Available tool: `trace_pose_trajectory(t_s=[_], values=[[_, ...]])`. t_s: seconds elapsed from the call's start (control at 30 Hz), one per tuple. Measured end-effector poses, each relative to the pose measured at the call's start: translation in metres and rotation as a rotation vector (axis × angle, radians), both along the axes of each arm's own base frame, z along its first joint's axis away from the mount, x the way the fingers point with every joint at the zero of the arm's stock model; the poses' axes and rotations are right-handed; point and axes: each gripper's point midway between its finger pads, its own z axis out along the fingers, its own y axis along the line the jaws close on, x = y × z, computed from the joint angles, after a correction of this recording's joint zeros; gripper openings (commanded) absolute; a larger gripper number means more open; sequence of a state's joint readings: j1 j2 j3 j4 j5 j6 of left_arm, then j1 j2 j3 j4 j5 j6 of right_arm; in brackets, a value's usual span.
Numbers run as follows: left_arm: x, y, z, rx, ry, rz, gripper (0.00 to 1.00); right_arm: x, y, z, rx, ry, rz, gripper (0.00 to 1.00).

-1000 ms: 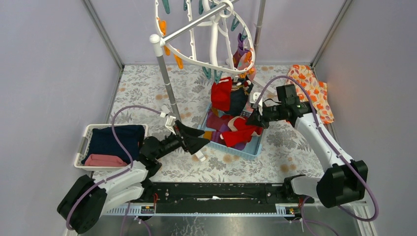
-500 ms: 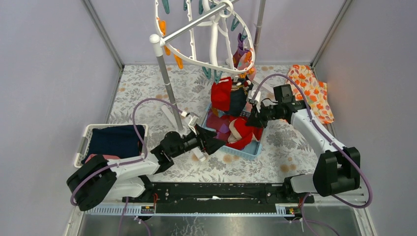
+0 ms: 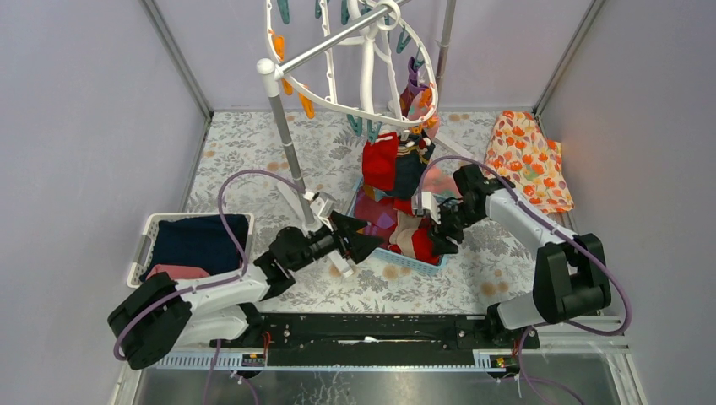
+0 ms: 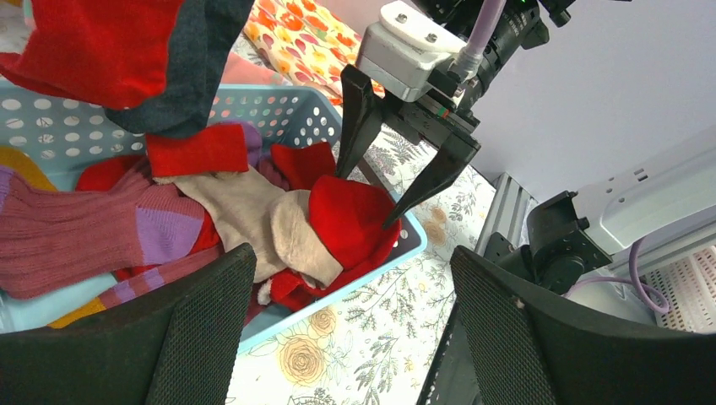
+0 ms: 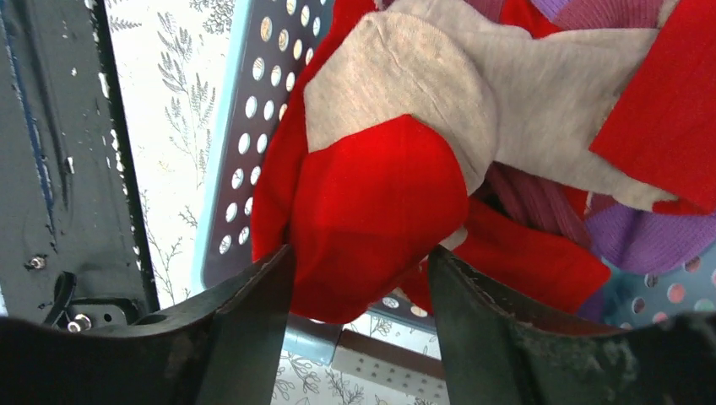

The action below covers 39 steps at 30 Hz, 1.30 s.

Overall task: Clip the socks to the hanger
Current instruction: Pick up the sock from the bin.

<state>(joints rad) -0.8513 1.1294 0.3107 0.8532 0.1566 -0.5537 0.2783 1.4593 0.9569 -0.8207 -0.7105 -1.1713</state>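
Socks: heaped in the light-blue basket at mid-table; one red sock lies inside the basket's near right corner.
Hanger: over the table's far edge, with a red and a dark sock dangling below it.
Right gripper: jaws apart, straddling the red sock's toe.
Left gripper: jaws wide, empty, at the basket's near left edge.
Handling: soft, light, limp; probably best pinched at the humped toe, though neighbours may drag along.
Unclear: whether the fingertips press the fabric; the hanger's top is cropped.
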Motion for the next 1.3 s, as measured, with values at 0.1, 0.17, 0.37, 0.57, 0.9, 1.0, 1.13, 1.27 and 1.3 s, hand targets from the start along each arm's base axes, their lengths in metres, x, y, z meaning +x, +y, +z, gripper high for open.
trace_pose_trajectory(t_s=[0.1, 0.17, 0.37, 0.57, 0.9, 1.0, 1.13, 1.27, 1.3], values=[[-0.003, 0.004, 0.003, -0.003, -0.025, 0.001, 0.9, 0.002, -0.006, 0.001, -0.032, -0.038, -0.007, 0.72], [-0.004, 0.007, 0.005, -0.002, -0.045, 0.006, 0.9, 0.006, -0.007, 0.009, -0.025, -0.075, -0.013, 0.76], [-0.009, 0.021, 0.017, -0.016, -0.131, 0.028, 0.91, 0.048, 0.002, 0.055, 0.089, -0.279, -0.042, 0.83], [-0.014, 0.033, 0.021, -0.036, -0.191, 0.051, 0.91, 0.093, 0.02, 0.058, 0.169, -0.485, 0.02, 0.61], [-0.021, 0.045, 0.008, -0.036, -0.196, 0.066, 0.91, 0.119, 0.031, 0.003, 0.087, -0.469, 0.051, 0.58], [-0.022, 0.046, 0.009, -0.042, -0.202, 0.066, 0.91, 0.117, 0.035, -0.008, 0.063, -0.456, 0.072, 0.57], [-0.023, 0.048, 0.015, -0.054, -0.221, 0.069, 0.91, 0.12, 0.034, -0.023, 0.016, -0.447, 0.07, 0.49], [-0.024, 0.049, 0.02, -0.068, -0.234, 0.07, 0.91, 0.127, 0.029, -0.028, -0.022, -0.457, 0.044, 0.28], [-0.024, 0.049, 0.02, -0.069, -0.235, 0.07, 0.91, 0.128, 0.028, -0.028, -0.027, -0.461, 0.04, 0.22]])
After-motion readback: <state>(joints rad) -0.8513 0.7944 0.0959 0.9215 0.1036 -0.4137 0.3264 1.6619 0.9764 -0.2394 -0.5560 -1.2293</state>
